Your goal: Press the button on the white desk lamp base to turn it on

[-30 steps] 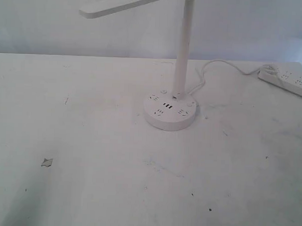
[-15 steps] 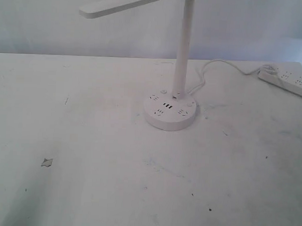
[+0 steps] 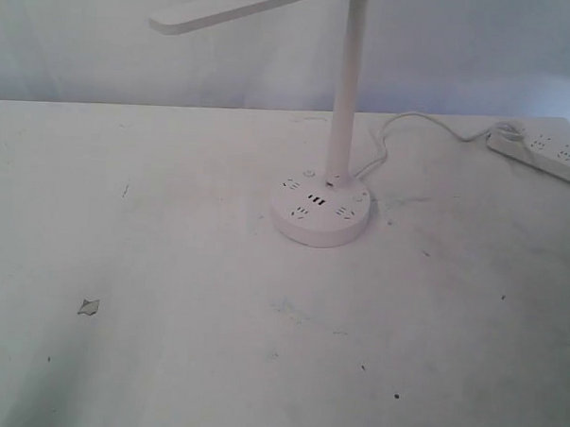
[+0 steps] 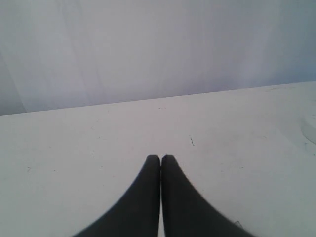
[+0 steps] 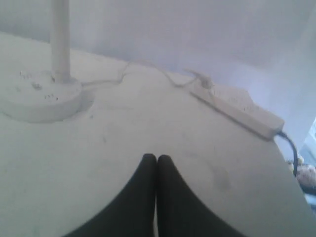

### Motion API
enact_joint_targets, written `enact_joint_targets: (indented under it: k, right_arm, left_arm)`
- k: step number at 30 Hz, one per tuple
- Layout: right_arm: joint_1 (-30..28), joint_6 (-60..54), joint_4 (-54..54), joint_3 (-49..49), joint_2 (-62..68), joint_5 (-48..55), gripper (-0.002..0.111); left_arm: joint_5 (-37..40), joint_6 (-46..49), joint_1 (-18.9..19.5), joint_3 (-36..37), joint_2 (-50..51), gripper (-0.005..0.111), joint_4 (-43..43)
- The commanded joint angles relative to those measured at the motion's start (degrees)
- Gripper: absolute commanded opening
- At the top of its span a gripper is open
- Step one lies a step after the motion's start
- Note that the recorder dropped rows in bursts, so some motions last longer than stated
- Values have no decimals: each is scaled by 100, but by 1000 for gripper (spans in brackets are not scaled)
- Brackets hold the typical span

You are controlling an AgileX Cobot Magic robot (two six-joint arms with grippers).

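Observation:
The white desk lamp base (image 3: pixel 320 211) is a round puck with socket holes and three dark USB slots, standing mid-table with its thin stem (image 3: pixel 345 93) rising to a long lamp head (image 3: pixel 232 8). In the right wrist view the base (image 5: pixel 39 96) lies well ahead of my right gripper (image 5: pixel 157 158), whose black fingers are shut on nothing. My left gripper (image 4: pixel 160 158) is shut too, over bare table; only an edge of the base (image 4: pixel 310 128) shows in that view. Neither gripper appears in the exterior view.
A long white power strip (image 3: pixel 543 154) lies at the table's back right, also seen in the right wrist view as the strip (image 5: pixel 237 109). A white cord (image 3: pixel 402 124) runs from the lamp toward it. A small scrap (image 3: pixel 89 306) lies at front left.

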Motion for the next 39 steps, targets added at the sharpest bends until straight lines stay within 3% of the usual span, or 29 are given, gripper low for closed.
enact_joint_targets:
  k: [1, 9, 14, 20, 34, 39]
  right_arm:
    - [-15, -101, -79, 28, -8, -1324, 0]
    - [-15, 141, 58, 28, -8, -3304, 0]
    - [-15, 2066, 58, 28, -8, -4691, 0]
    - [-15, 3923, 58, 28, -8, -4979, 0]
    - [-15, 4016, 226, 28, -8, -5254, 0]
    - [-15, 3351, 458, -690, 540, -5441, 0]
  left_arm:
    - [5, -6, 9, 19, -25, 0, -23]
    - [5, -6, 9, 19, -25, 0, -23]
    - [5, -6, 9, 19, -25, 0, -23]
    - [5, -6, 9, 19, -25, 0, -23]
    - [5, -6, 9, 19, -25, 0, -23]
    - [5, -6, 9, 19, -25, 0, -23]
